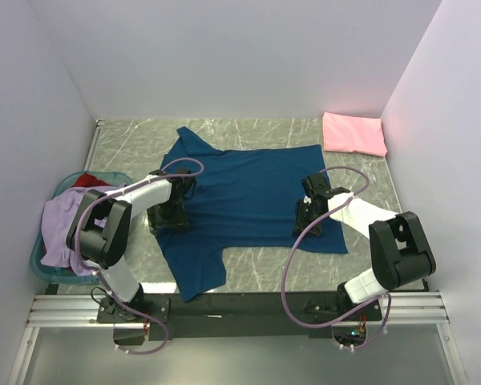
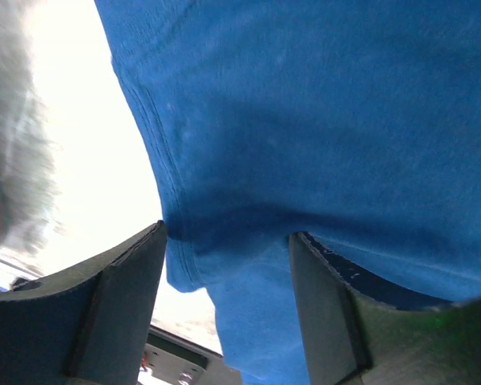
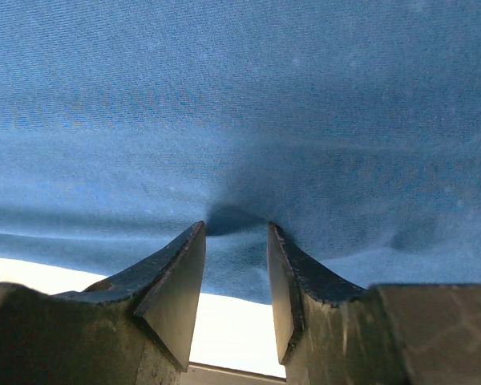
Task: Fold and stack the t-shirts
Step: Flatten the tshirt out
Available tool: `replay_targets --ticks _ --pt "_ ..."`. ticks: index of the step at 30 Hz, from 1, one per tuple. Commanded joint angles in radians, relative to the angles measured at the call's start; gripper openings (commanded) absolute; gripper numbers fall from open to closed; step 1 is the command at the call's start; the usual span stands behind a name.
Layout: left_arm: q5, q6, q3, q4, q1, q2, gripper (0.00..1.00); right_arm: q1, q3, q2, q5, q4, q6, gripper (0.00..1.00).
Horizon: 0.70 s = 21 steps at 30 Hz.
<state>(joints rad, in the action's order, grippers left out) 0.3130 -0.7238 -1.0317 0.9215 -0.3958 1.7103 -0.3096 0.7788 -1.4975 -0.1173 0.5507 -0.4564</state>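
A navy blue t-shirt lies spread across the table, one sleeve toward the back left and another part trailing to the front edge. My left gripper rests on its left side. In the left wrist view the jaws stand wide apart, with the shirt hem hanging loose between them. My right gripper is on the shirt's right part. Its jaws stand apart, tips touching the cloth, with a small pucker between them. A folded pink t-shirt lies at the back right.
A teal basket stands at the left wall, holding a lavender t-shirt and a red one. White walls close in the table on three sides. The arms' mounting rail runs along the front edge.
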Motion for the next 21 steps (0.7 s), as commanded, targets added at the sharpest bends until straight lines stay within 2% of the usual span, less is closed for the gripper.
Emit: replay_targets --ticks 1,7,12,15,17,19,21 --pt "0.201 0.033 0.007 -0.176 0.020 0.064 0.70 0.018 -0.013 -0.046 0.105 0.012 0.024 0.45" --pt "0.227 0.047 -0.050 -0.167 0.023 0.123 0.74 0.020 0.008 -0.059 0.114 0.005 0.032 0.45" --pt "0.225 -0.014 -0.039 -0.099 0.012 0.031 0.83 -0.005 0.019 0.023 0.116 0.021 0.047 0.46" --pt "0.235 -0.077 -0.044 -0.006 -0.049 -0.086 0.87 -0.032 0.039 0.103 0.136 0.057 0.048 0.47" --pt "0.189 -0.118 -0.050 0.052 -0.113 -0.165 0.88 -0.052 0.057 0.149 0.137 0.084 0.044 0.47" --pt "0.123 -0.152 -0.045 0.080 -0.187 -0.219 0.86 -0.066 0.065 0.195 0.134 0.098 0.033 0.47" --pt "0.080 -0.172 -0.038 0.114 -0.242 -0.238 0.77 -0.075 0.068 0.227 0.123 0.106 0.024 0.47"
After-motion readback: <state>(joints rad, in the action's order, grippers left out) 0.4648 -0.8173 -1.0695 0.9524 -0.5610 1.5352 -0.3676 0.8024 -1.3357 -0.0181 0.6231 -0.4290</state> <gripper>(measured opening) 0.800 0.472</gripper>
